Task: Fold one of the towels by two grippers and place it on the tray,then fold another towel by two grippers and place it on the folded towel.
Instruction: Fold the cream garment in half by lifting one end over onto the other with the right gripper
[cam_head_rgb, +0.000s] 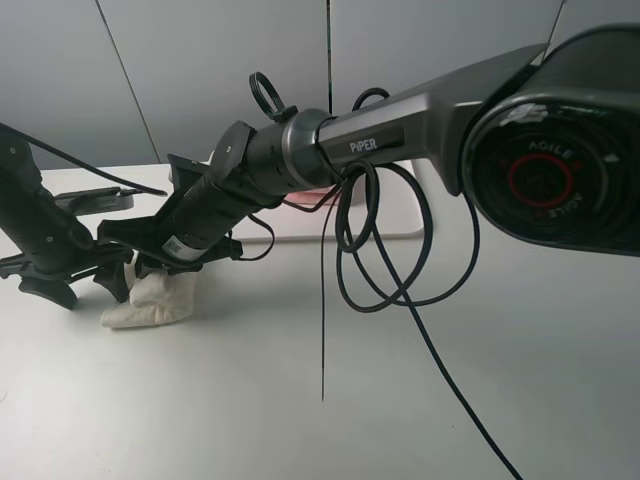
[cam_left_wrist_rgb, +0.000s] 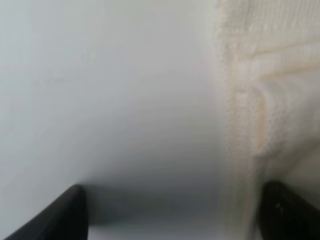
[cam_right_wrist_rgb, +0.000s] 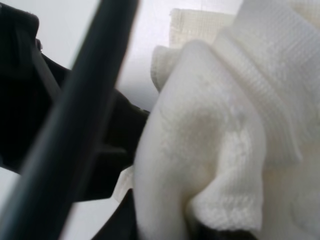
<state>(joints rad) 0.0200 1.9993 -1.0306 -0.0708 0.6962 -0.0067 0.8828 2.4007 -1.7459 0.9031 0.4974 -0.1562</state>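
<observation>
The cream-white towel (cam_head_rgb: 150, 303) lies bunched in a lump at the left of the table. My right gripper (cam_head_rgb: 150, 268) reaches across the middle and sits right on top of the lump. In the right wrist view the gathered towel (cam_right_wrist_rgb: 210, 150) fills the right part of the picture, with black gripper parts and a cable at the left. My left gripper (cam_head_rgb: 85, 285) is low beside the towel's left side. It stands open (cam_left_wrist_rgb: 170, 215), with one fingertip (cam_left_wrist_rgb: 287, 210) at the towel's hem (cam_left_wrist_rgb: 235, 125) and bare table between the fingers. The tray (cam_head_rgb: 405, 233) lies behind the right arm. Only a pink sliver (cam_head_rgb: 312, 192), perhaps the pink towel, shows there.
The right arm (cam_head_rgb: 400, 130) and its large joint (cam_head_rgb: 560, 160) block much of the exterior view. Black cables (cam_head_rgb: 400, 260) hang in loops from it down to the white table (cam_head_rgb: 300, 400). The left arm's gripper shows at the far left.
</observation>
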